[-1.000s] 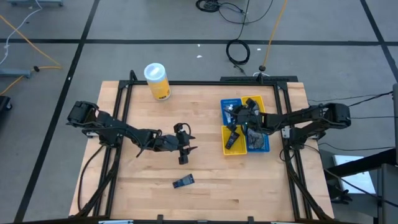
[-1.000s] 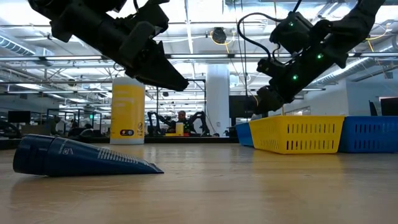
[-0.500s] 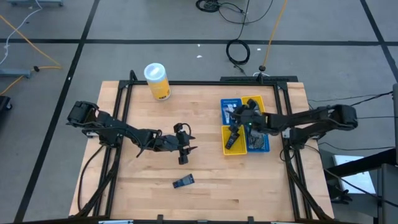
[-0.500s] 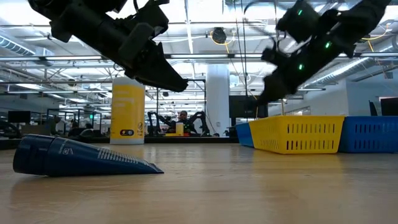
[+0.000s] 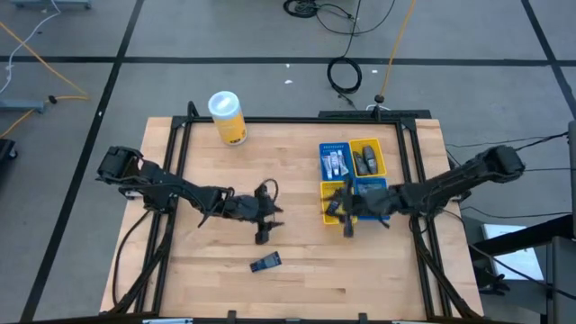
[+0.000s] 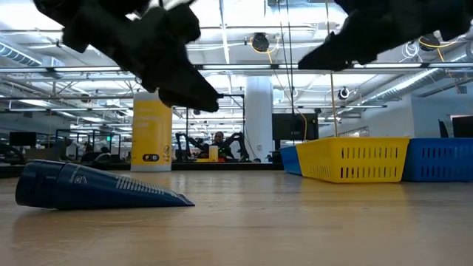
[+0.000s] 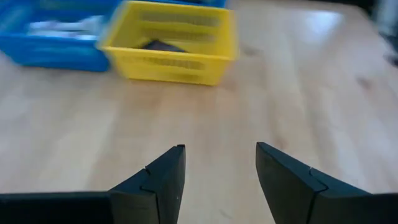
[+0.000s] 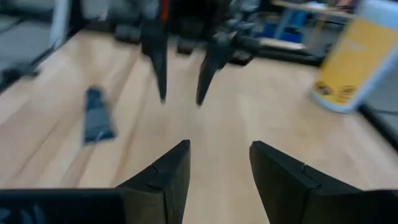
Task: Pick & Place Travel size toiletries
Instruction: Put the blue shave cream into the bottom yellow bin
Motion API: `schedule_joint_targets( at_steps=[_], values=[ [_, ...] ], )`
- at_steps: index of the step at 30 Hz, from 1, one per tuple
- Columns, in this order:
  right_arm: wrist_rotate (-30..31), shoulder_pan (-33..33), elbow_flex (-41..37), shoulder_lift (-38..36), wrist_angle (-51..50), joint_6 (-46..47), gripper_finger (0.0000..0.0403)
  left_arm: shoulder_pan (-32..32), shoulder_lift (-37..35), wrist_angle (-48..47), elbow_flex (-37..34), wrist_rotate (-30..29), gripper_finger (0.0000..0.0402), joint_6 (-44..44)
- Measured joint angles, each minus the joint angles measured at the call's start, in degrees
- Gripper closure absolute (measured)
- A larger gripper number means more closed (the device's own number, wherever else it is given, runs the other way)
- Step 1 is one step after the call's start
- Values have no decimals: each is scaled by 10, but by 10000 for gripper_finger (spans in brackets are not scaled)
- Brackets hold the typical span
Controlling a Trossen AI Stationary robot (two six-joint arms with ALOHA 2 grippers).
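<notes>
One small dark blue packet [image 5: 266,263] lies flat on the wood near the table's near edge; it also shows in the low view [image 6: 89,188] and the right wrist view [image 8: 96,117]. My left gripper [image 5: 270,213] hovers open above the table's middle, just beyond that packet, facing the tray [image 7: 168,59]. My right gripper [image 5: 347,219] hovers open above the tray's near left yellow bin, facing the left gripper [image 8: 180,68]. In the tray [image 5: 322,180] I see white tubes [image 5: 336,162], grey pouches [image 5: 364,162] and a dark packet [image 7: 160,45].
A tall yellow canister with a white lid [image 5: 228,117] stands near the far left corner of the table and shows in the low view [image 6: 151,133]. The blue-and-yellow tray [image 6: 355,159] sits on the right half. Bare wood lies between the two grippers and along the near edge.
My right gripper has drawn back out of the tray, moving toward the near edge, and now hangs over the tray's near left yellow bin, turned toward the left arm. The packet on the table has not moved.
</notes>
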Motion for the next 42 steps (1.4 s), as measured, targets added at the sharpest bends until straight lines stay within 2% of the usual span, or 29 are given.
schedule_joint_targets(
  at_steps=[3, 7, 9, 12, 17, 22, 25, 29, 35, 39, 42],
  values=[
    [1, 37, 0, 48, 42, -30, 247, -39, -5, -25, 4, 16, 211, 42],
    [1, 63, 0, 102, 118, -115, 247, -129, -6, -124, 36, -76, 211, 55],
    [1, 68, 0, 118, 140, -144, 247, -178, -6, -172, 42, -117, 211, 32],
    [1, 70, 0, 125, 149, -159, 247, -242, -6, -210, 42, -142, 211, -25],
    [1, 69, 0, 125, 152, -149, 247, -304, -1, -199, 35, -156, 210, -131],
    [1, 69, 0, 125, 163, -155, 247, -311, 22, -138, 29, -159, 208, -190],
    [1, 69, 0, 125, 166, -159, 247, -294, 46, -110, 29, -144, 192, -210],
    [1, 69, 0, 125, 163, -160, 247, -273, 84, -98, 29, -109, 154, -200],
    [1, 69, 0, 125, 161, -160, 247, -262, 118, -105, 29, -109, 120, -185],
    [1, 69, 0, 125, 154, -160, 247, -262, 129, -107, 29, -109, 128, -179],
    [1, 69, 0, 125, 153, -160, 247, -255, 130, -115, 29, -105, 165, -183]
  ],
)
